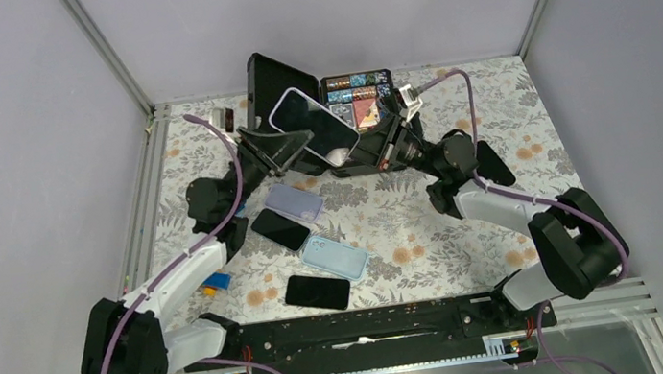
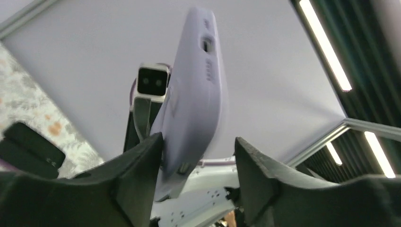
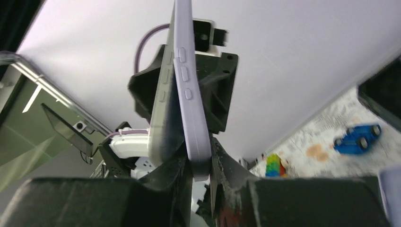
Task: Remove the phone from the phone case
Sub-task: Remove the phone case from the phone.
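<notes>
The phone (image 1: 312,124) is held tilted in the air above the back of the table, screen up, in a lavender phone case (image 2: 196,90). My right gripper (image 3: 199,163) is shut on the lower edge of the case (image 3: 191,99). A grey edge with side buttons (image 3: 163,118) lies just left of that edge, outside the jaws; it looks like the phone's side. My left gripper (image 2: 198,144) is open. Its left finger (image 2: 142,165) rests against the case, and its right finger (image 2: 255,165) stands apart from it. In the top view both grippers (image 1: 288,144) (image 1: 366,149) flank the phone.
On the floral table lie a loose lavender case (image 1: 294,202), a black phone (image 1: 280,229), a light blue case (image 1: 334,257) and another black phone (image 1: 317,292). A dark slab (image 1: 267,77) and a tray of coloured items (image 1: 357,96) stand at the back. A blue toy car (image 3: 355,138) lies nearby.
</notes>
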`<state>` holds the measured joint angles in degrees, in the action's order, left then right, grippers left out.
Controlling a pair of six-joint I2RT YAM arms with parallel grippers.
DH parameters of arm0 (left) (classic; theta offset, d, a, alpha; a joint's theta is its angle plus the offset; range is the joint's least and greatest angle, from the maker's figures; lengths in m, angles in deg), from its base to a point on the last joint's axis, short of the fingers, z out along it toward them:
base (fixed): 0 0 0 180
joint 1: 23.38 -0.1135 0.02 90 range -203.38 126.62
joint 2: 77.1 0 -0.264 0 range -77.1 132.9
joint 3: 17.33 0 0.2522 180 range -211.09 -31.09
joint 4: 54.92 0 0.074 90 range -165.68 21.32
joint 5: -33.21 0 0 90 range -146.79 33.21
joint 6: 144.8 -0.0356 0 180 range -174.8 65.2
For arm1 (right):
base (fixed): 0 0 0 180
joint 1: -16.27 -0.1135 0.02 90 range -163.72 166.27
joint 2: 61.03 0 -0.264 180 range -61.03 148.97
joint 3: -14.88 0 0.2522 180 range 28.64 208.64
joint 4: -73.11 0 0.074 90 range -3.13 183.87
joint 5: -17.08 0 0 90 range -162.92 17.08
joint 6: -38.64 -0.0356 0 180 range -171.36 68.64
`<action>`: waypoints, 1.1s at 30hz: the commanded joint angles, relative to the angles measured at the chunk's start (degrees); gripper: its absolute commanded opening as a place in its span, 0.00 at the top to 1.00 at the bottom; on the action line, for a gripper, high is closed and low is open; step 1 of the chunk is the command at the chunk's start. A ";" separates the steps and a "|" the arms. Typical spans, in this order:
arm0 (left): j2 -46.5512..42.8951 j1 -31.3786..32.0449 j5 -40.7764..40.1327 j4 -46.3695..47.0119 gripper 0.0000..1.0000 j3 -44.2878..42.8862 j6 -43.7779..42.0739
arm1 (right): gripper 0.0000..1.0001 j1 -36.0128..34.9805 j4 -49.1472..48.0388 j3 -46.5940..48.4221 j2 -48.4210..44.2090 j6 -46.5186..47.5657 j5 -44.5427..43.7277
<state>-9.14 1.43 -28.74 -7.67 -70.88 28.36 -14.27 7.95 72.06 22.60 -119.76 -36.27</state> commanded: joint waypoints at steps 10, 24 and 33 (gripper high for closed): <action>4.19 2.43 4.81 2.50 0.04 10.95 -15.26 | 1.00 2.82 9.18 -14.61 -14.23 4.49 -8.37; -2.70 3.87 -5.58 -26.83 0.07 12.23 -30.07 | 1.00 5.68 35.19 -25.05 -27.12 12.36 -15.79; -3.89 20.40 -27.44 -47.73 0.07 -0.12 -49.63 | 1.00 5.85 55.45 -23.11 -34.06 13.99 -23.11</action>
<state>-14.49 16.84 -46.77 -48.69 -66.21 -11.29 -8.70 58.90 46.01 -9.50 -107.65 -55.75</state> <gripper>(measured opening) 0.937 0.214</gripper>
